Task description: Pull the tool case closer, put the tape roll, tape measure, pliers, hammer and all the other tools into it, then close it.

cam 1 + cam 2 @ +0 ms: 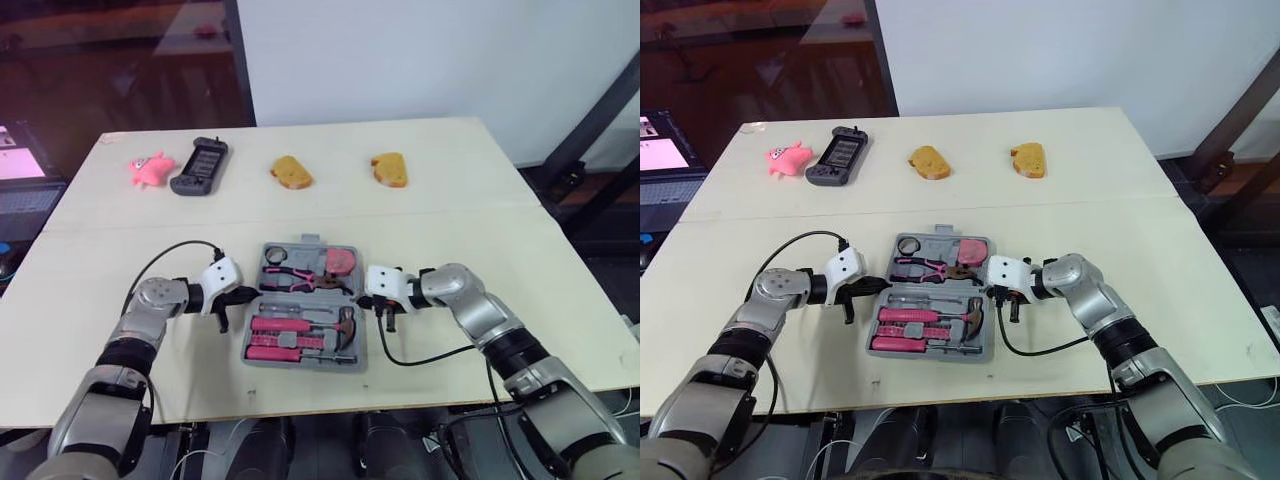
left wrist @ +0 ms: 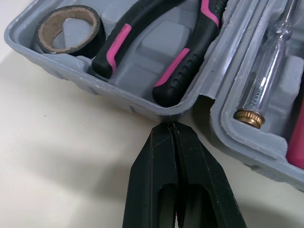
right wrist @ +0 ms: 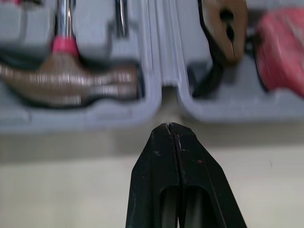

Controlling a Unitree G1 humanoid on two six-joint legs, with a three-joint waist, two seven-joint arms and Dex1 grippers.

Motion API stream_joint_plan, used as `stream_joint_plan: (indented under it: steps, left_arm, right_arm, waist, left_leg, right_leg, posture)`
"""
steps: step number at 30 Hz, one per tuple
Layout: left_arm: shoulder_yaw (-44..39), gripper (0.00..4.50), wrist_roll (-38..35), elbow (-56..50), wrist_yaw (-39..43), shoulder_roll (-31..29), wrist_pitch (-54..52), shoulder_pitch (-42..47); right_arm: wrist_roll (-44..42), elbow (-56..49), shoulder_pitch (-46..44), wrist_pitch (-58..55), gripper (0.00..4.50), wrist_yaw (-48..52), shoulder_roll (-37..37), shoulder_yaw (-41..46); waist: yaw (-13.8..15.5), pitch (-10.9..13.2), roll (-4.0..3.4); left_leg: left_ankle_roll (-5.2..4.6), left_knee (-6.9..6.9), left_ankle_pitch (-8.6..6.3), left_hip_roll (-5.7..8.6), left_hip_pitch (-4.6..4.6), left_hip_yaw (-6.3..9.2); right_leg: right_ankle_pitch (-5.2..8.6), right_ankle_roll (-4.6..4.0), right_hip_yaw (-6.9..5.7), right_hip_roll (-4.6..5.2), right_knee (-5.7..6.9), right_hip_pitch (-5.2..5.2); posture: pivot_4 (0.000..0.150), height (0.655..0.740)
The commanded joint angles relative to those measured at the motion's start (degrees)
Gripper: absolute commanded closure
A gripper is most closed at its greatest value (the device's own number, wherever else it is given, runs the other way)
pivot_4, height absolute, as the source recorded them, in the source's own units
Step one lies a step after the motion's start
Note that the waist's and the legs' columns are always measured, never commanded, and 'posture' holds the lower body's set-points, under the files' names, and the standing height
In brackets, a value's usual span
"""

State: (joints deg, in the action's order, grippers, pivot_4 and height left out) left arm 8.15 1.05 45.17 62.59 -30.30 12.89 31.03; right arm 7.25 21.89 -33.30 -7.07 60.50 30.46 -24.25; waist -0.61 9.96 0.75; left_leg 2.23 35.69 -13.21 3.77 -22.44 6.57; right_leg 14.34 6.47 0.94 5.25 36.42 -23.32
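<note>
The tool case (image 1: 300,365) lies open and flat on the pale surface (image 1: 500,260), near its front edge and between the two arms. Its far half holds the tape roll (image 2: 47,28) at the left corner, the pliers (image 2: 190,52) beside it and the pink tape measure (image 3: 280,52) at the right. The near half holds the hammer (image 3: 71,85), whose head is against the right wall, some pink-handled screwdrivers (image 1: 280,325) and a clear tester screwdriver (image 2: 266,71).

The left pincer (image 2: 173,126) has its fingers pressed together on nothing. Its tip is at the left side of the case, right at the notch where the two halves join, and it seems to touch the grey rim there. The right pincer (image 3: 168,126) is likewise pinched together and empty. It points at the same hinge notch from the right side and is just short of the wall.

Along the far side of the surface, well apart from the case, lie a pink toy (image 1: 148,168), a dark handheld console (image 1: 200,165) and two pieces of bread (image 1: 291,171) (image 1: 389,169).
</note>
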Motion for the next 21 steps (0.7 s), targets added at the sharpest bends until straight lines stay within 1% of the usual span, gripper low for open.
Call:
stream_joint_plan:
  steps: [1,5,7,10,13,18,21]
  left_arm:
    - [2.0,4.45,-0.3,-2.4,2.7,2.0,-0.6,-0.5]
    - [3.1,4.45,-1.7,-7.4,6.5,2.6,-4.5,-3.3]
    - [3.1,4.45,-1.9,-9.2,7.0,2.6,-6.0,-4.3]
    - [2.8,4.45,-2.3,-12.6,7.3,1.7,-8.3,-6.2]
    - [2.4,4.45,-3.4,-18.9,8.1,-0.7,-13.1,-9.2]
    - [0.8,4.45,-5.4,-27.8,7.2,-3.1,-18.4,-14.4]
    - [0.2,4.45,-6.1,-31.1,5.6,-3.3,-20.6,-16.8]
  right_arm:
    - [-0.7,-1.4,-1.6,0.3,4.5,0.4,-1.7,0.7]
    - [-0.1,-1.9,-1.4,0.6,4.5,0.7,-1.9,0.4]
    - [0.0,-2.1,-1.3,0.5,4.5,0.9,-2.0,0.4]
    - [-0.1,-3.2,-0.8,0.1,4.5,1.6,-1.9,0.2]
    - [-0.6,-5.2,0.1,-0.8,4.5,2.7,-1.6,0.2]
    - [-1.2,-9.3,2.3,-3.3,4.5,4.0,-1.5,-0.3]
    - [-1.2,-11.6,3.6,-4.9,4.5,4.3,-1.6,-0.5]
  waist:
    - [0.0,0.0,0.0]
    - [-0.2,0.0,-0.02]
    - [-0.2,0.0,-0.02]
    - [-0.2,0.0,-0.02]
    - [-0.4,0.0,-0.03]
    - [-0.5,0.0,-0.03]
    - [-0.5,0.0,-0.03]
  left_leg:
    - [0.0,0.01,0.0,0.03,0.0,0.0]
    - [0.0,0.01,0.0,0.09,0.0,0.0]
    - [-0.01,0.02,0.0,0.13,0.0,0.0]
    - [-0.01,0.03,0.0,0.14,0.0,0.0]
    - [-0.01,0.01,-0.01,0.14,0.0,0.02]
    - [-0.03,-0.02,-0.02,0.1,0.0,0.08]
    - [-0.04,-0.04,-0.03,0.04,0.0,0.07]
  right_leg:
    - [-0.01,0.02,0.01,0.02,0.0,0.01]
    - [-0.01,0.03,0.02,0.07,0.0,0.01]
    - [-0.01,0.04,0.02,0.1,0.0,0.02]
    - [-0.02,0.04,0.03,0.13,0.0,0.02]
    - [-0.02,0.04,0.03,0.13,0.0,0.01]
    - [-0.01,0.05,0.1,0.13,-0.01,-0.05]
    - [-0.01,0.05,0.11,0.12,-0.01,-0.07]
  posture:
    - [0.15,0.74]
    - [0.15,0.74]
    - [0.15,0.74]
    - [0.15,0.74]
    - [0.15,0.74]
    - [0.15,0.74]
    - [0.15,0.74]
